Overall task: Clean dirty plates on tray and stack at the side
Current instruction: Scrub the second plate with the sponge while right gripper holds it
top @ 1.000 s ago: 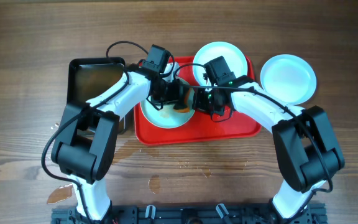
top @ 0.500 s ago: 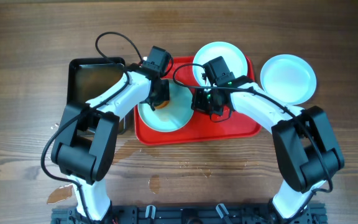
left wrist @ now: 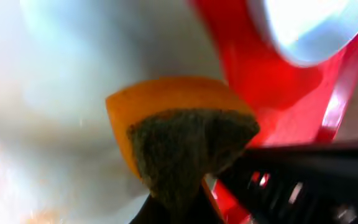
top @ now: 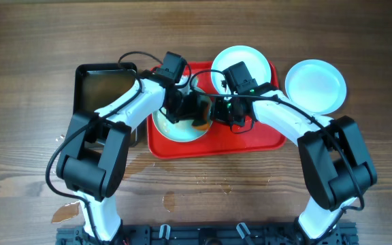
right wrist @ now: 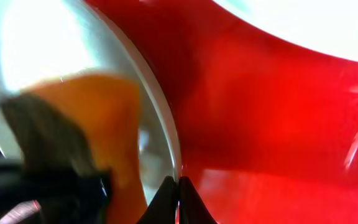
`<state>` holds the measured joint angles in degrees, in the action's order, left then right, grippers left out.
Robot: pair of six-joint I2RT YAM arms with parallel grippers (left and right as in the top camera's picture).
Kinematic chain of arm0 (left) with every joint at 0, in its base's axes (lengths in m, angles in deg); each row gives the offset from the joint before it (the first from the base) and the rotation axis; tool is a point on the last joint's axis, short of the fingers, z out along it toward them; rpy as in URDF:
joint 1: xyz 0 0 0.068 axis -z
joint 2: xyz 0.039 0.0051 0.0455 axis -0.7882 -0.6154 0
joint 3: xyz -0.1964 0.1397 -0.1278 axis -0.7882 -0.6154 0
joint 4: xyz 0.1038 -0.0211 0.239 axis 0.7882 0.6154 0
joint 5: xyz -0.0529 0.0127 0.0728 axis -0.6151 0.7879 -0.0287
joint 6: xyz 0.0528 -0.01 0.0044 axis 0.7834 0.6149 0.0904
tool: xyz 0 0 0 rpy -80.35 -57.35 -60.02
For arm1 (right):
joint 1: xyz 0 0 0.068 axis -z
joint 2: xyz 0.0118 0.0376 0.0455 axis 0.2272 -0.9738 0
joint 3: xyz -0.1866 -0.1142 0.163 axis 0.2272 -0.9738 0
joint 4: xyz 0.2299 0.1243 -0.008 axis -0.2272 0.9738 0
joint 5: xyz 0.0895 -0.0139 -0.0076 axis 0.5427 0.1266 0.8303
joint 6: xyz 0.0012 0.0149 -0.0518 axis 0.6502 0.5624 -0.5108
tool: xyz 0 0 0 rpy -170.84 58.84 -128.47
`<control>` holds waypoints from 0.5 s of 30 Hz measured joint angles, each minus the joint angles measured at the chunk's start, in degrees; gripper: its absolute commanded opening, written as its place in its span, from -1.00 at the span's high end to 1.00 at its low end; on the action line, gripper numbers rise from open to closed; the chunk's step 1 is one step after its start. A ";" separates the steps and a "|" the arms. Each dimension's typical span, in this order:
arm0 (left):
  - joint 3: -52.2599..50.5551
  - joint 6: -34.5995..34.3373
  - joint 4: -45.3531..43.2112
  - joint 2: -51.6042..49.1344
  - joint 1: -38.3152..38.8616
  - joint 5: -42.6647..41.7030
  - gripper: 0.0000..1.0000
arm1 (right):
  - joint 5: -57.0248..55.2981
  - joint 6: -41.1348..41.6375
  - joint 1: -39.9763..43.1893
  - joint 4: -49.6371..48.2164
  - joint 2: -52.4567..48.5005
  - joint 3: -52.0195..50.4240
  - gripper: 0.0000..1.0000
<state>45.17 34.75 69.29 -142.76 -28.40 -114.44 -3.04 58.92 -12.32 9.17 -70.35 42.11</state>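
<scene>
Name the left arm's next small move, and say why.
Probably drag the sponge leftward across the plate: the left gripper clamps it at the plate's right side, the right gripper pins the rim, and a faint orange smear shows further left.

Robot-lab tabletop rig rather than a real kitchen: bare wood-grain table [top: 33, 41], left arm [top: 124, 105] and right arm [top: 288, 122] rising from a black rail [top: 203, 235] below the red tray [top: 264, 139], black water tray [top: 80, 88] left of it, plate [top: 315, 85] right of it.
</scene>
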 measured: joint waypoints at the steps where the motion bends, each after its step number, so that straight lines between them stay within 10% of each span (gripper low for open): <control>1: 0.00 -0.02 -1.11 0.00 -0.02 0.81 0.92 | 0.00 0.00 0.00 0.00 0.00 0.00 0.91; 15: 0.50 -4.72 3.13 0.07 0.04 32.09 0.92 | 0.28 -0.02 -0.02 -0.46 0.00 0.00 0.91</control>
<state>45.67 30.02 72.42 -142.70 -28.36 -82.35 -2.76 58.89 -12.34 8.71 -70.35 42.11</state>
